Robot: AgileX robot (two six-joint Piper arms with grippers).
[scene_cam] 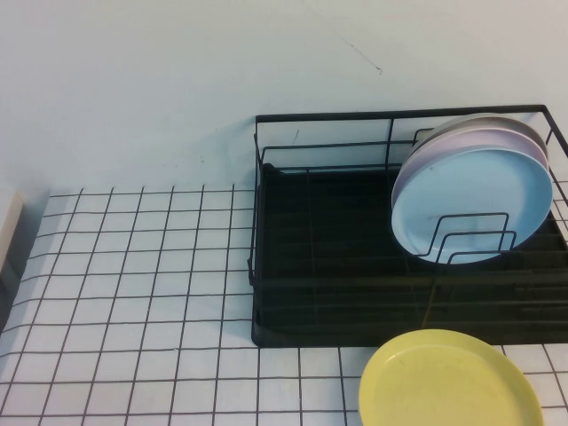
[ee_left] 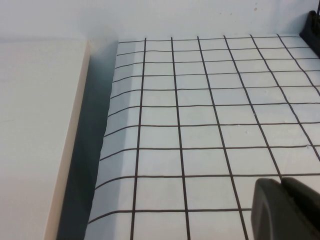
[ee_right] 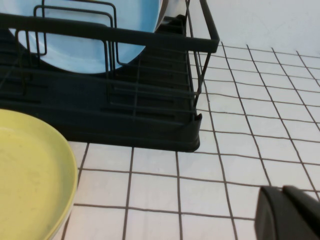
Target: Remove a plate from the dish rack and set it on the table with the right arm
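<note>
The round, plain light-blue plate (scene_cam: 470, 209) stands on edge in the right part of the large rectangular black wire dish rack (scene_cam: 319, 266), leaning back against a pale pink plate (scene_cam: 444, 146) directly behind it. A third plate behind those 2 shows only as a thin greyish rim, too little to tell more. 2 upright wire loops cross the front of the blue plate and hide parts of its lower face. The rack's right end is cut off by the edge of the high view.

In front of the rack, a round yellow plate (scene_cam: 448, 382) lies flat on the white table with a thin black grid (scene_cam: 133, 293); its lower part runs out of the high view, and only 1 arc of it shows in the right wrist view.

Neither arm appears in the high view. The left gripper (ee_left: 287, 210) shows only as a dark corner of its body above bare grid, near the table's edge and a cream surface (ee_left: 35, 140). The right gripper (ee_right: 290, 215) likewise shows as 1 dark corner above the table, near the rack's corner. I cannot tell how either hand stands or whether it holds anything.
</note>
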